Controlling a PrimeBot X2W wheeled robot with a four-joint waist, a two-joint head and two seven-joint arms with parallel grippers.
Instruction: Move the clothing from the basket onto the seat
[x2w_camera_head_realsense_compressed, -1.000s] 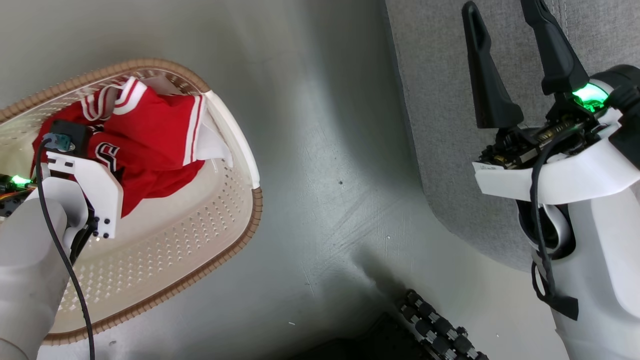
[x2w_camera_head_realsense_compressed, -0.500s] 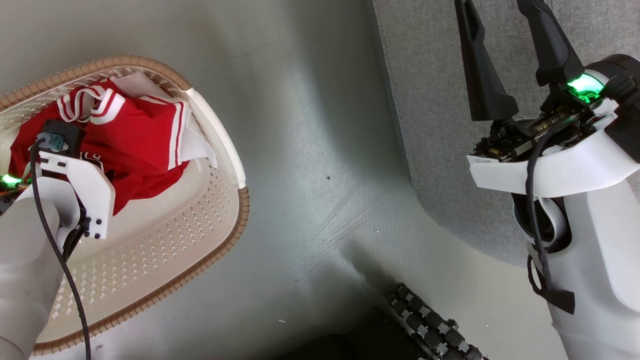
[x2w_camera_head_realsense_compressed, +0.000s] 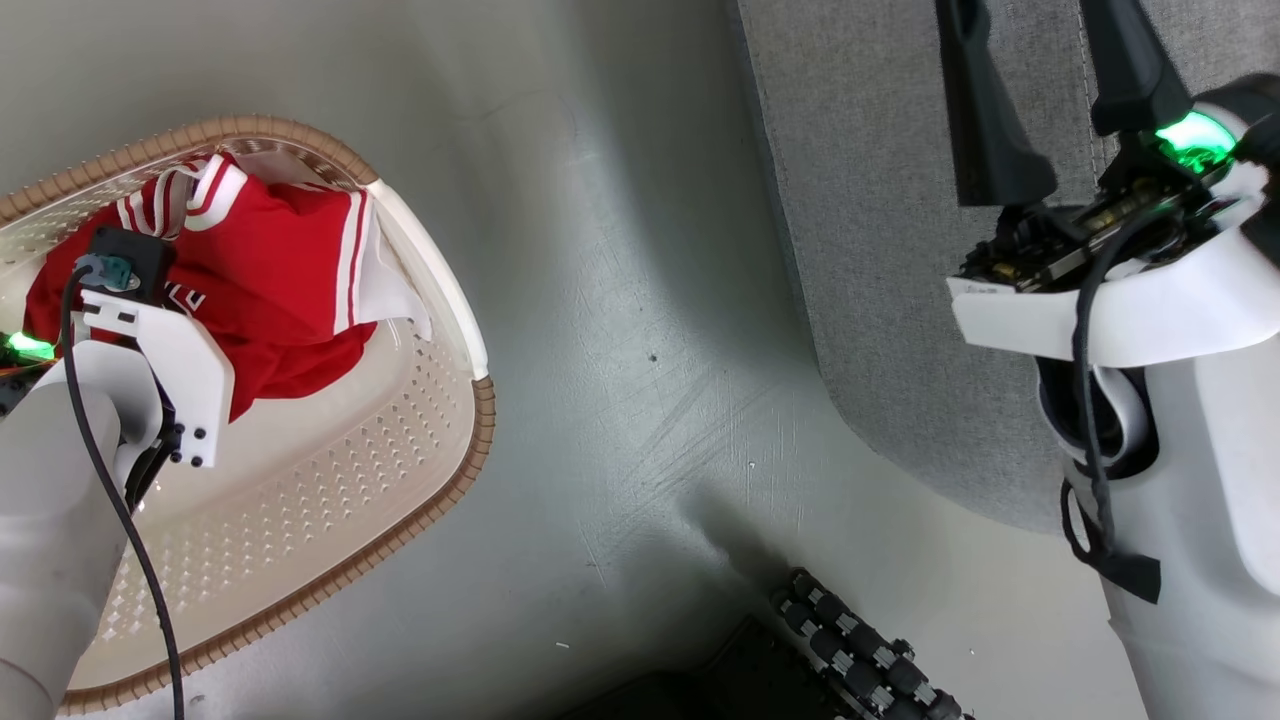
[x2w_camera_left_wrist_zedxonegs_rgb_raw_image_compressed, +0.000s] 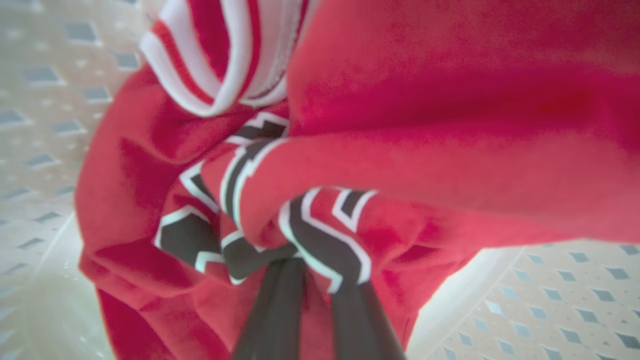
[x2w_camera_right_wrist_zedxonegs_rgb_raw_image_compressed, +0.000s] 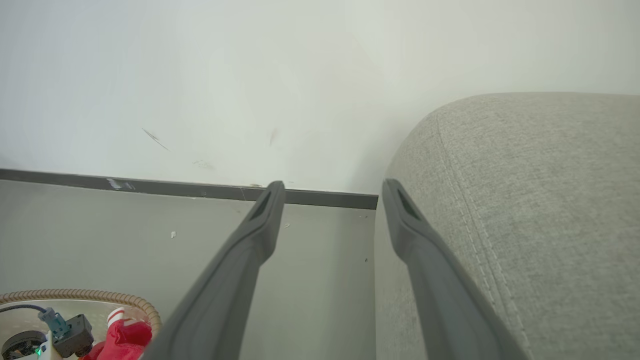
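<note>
head view: the clothing (x2w_camera_head_realsense_compressed: 290, 290) is bunched in the basket (x2w_camera_head_realsense_compressed: 482, 430), under the left arm; the seat (x2w_camera_head_realsense_compressed: 880, 250) lies behind the right gripper (x2w_camera_head_realsense_compressed: 1050, 110). left wrist view: the left gripper (x2w_camera_left_wrist_zedxonegs_rgb_raw_image_compressed: 312, 267) is clamped on a lettered red fold (tips buried). a straight, slow lift is advised, so trailing cloth is cleared from the rim. right wrist view: the right jaws are spread, nothing between them, the seat beside one finger.

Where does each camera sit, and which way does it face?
Head view: on the head, looking down at basket, floor, seat; left forearm, right hand show.
Left wrist view: on that wrist, facing the clothing; left hand grips it.
Right wrist view: on that wrist, facing wall and seat; right hand open.
Shared: basket and clothing, all views.
</note>
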